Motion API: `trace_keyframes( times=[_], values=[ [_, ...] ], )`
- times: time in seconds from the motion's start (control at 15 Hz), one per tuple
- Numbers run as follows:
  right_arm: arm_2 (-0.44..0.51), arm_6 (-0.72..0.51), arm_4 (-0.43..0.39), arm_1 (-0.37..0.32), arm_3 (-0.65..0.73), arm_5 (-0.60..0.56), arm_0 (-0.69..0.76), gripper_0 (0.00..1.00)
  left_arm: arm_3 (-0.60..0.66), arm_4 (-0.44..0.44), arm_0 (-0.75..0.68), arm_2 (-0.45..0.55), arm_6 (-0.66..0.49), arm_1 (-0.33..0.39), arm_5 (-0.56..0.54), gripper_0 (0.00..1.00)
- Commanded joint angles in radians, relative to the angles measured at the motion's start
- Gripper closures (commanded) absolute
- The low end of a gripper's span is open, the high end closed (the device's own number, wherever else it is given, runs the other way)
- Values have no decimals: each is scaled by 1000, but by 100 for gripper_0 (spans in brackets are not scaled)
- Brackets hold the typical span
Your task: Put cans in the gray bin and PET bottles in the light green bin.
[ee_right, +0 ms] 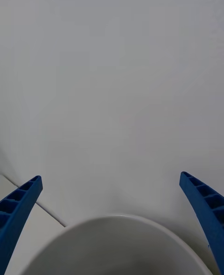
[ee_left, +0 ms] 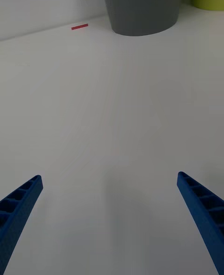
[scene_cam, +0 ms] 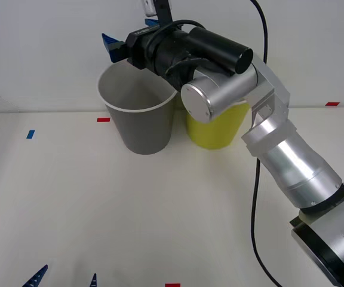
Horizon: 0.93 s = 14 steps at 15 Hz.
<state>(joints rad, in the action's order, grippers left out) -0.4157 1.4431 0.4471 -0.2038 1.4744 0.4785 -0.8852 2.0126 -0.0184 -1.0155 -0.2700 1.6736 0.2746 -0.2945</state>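
Right gripper (scene_cam: pixel 130 42): it is held over the far rim of the gray bin, at the far side of the table. Its blue ribbed fingers (ee_right: pixel 18 209) are spread wide apart and nothing is between them. In the right wrist view the bin's white rim lies just under the fingers, with the pale wall behind.

Right arm (scene_cam: pixel 291 161): it reaches from the near right corner across to the far middle, and it covers part of the light green bin.

Left gripper (scene_cam: pixel 64 276): it waits low at the near left edge of the table. Its fingers (ee_left: pixel 21 205) are released, wide apart, with nothing between them and only bare table under them.

Gray bin (scene_cam: pixel 139 116): it stands upright on the far middle of the table, with a white rim and a white inside. What lies at its bottom cannot be seen.

Light green bin (scene_cam: pixel 220 128): it stands upright just right of the gray bin, very close to it; whether the two touch I cannot tell. Its top is hidden behind the right arm.

Table (scene_cam: pixel 100 215): white surface with small tape marks on it. One red mark (scene_cam: pixel 103 119) is left of the gray bin, one blue mark (scene_cam: pixel 30 134) is farther left, and one red mark (scene_cam: pixel 332 104) is at the far right.

Cable (scene_cam: pixel 255 203): black, it hangs along the right arm.
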Motion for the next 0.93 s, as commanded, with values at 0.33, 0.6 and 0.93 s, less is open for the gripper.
trace_keyframes(
  times=[0.33, 0.6, 0.93],
  values=[
    [35, 10, 99, -83, 204, 0, 51, 0, 0, 0, 0, 0, 0, 0, 0, 0],
    [54, -1, 104, -224, 403, -1, 196, 0, 0, 0, 0, 0, 0, 0, 0, 0],
    [144, -40, 121, -407, 639, -1, 447, 0, 0, 0, 0, 0, 0, 0, 0, 0]
  ],
)
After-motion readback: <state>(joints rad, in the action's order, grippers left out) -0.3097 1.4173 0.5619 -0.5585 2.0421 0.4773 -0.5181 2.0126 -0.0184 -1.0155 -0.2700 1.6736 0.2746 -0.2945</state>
